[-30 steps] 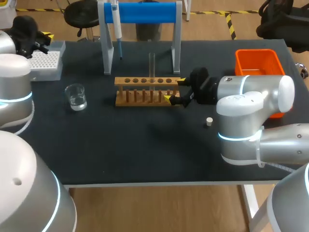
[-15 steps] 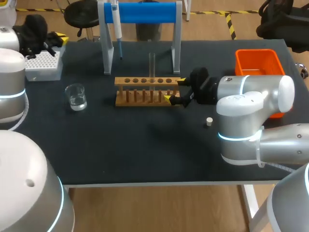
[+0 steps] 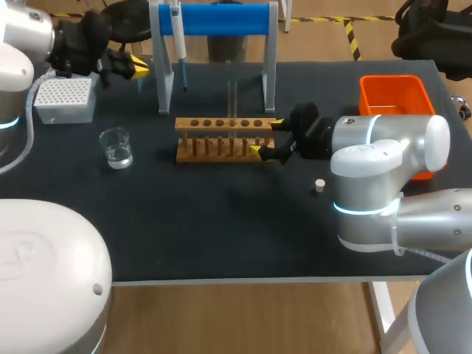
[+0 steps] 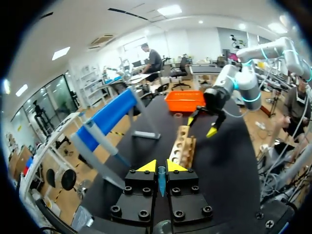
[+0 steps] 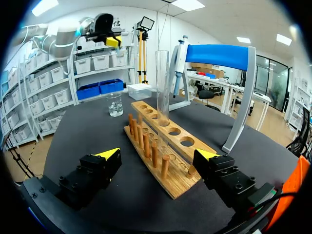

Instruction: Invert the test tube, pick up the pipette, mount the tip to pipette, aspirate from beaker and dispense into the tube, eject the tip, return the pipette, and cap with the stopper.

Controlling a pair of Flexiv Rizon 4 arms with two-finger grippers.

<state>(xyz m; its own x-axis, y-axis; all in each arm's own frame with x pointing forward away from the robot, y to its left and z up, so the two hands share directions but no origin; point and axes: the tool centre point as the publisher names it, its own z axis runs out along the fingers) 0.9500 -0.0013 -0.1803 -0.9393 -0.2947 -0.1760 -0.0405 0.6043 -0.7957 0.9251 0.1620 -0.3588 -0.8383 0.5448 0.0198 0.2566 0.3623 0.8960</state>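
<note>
Inside left gripper (image 4: 161, 166), apparently pinched: blue tip (image 4: 161, 183).

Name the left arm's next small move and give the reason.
Probably ease the left gripper toward the lower end of the pipette. The gripper is shut on a blue tip, the pipette hangs tipless on the stand, and the gripper is close beside that stand.
</note>
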